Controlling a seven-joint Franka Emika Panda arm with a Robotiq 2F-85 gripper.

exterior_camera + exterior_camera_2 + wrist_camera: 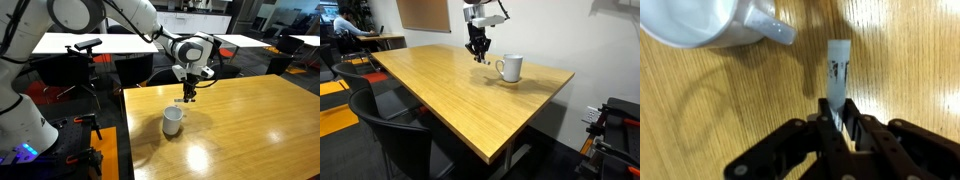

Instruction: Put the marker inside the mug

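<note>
The white mug (173, 121) stands upright on the wooden table (250, 125); it also shows in the other exterior view (510, 68) and at the top left of the wrist view (710, 25), handle toward the gripper. My gripper (838, 125) is shut on the marker (838, 70), which looks pale with dark print here and sticks out beyond the fingertips. In both exterior views the gripper (187, 95) (478, 55) points down and hangs just above the table, a short way beside the mug and not over its opening.
The table's edges are close to the mug on two sides (545, 85). Black chairs (390, 125) stand along the table. More desks and chairs fill the room behind (80, 45).
</note>
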